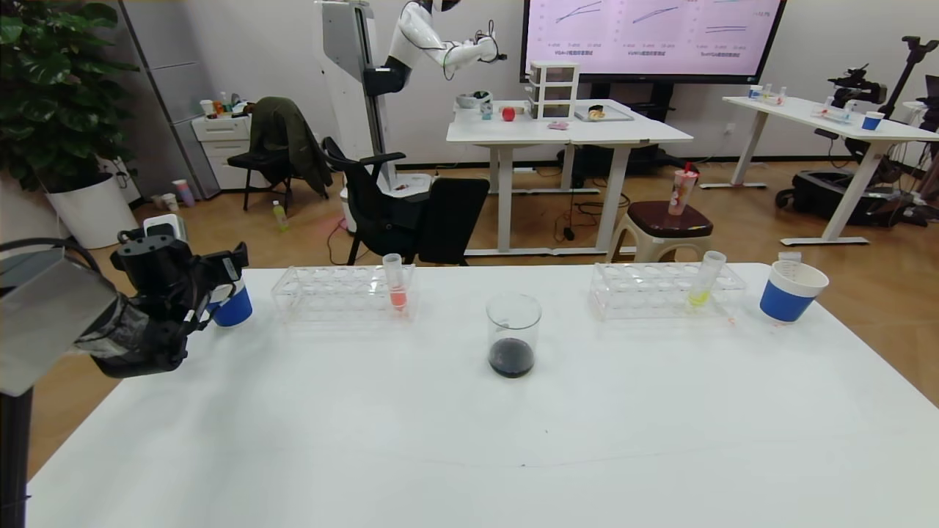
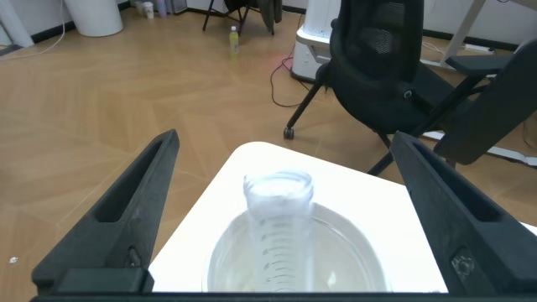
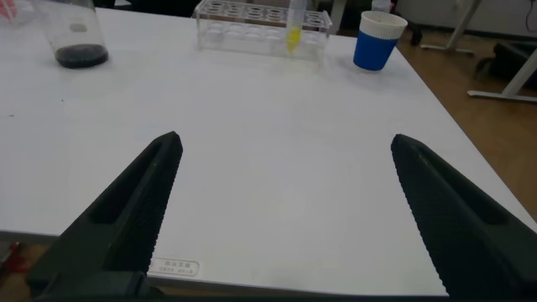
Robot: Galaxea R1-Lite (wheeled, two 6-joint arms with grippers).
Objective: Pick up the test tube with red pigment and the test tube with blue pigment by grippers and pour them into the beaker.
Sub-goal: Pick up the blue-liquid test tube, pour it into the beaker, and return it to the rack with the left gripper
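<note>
The beaker (image 1: 513,323) stands mid-table with dark liquid at its bottom; it also shows in the right wrist view (image 3: 77,33). No tube with deep red or bright blue liquid is in view. My left gripper (image 1: 233,270) hangs open at the table's far left corner, its fingers either side of a blue-banded paper cup (image 1: 235,309). In the left wrist view my left gripper (image 2: 285,138) has its fingers wide apart around the cup, and a clear, empty-looking tube (image 2: 278,201) stands in the cup. My right gripper (image 3: 285,138) is open and empty above bare table near the front edge, out of the head view.
A left rack (image 1: 323,293) holds a salmon-pink tube (image 1: 397,290). A right rack (image 1: 645,290) holds a yellow-green tube (image 1: 703,282). A second blue-banded cup (image 1: 792,292) with a clear tube top (image 1: 789,257) stands at the far right. Chairs stand behind the table.
</note>
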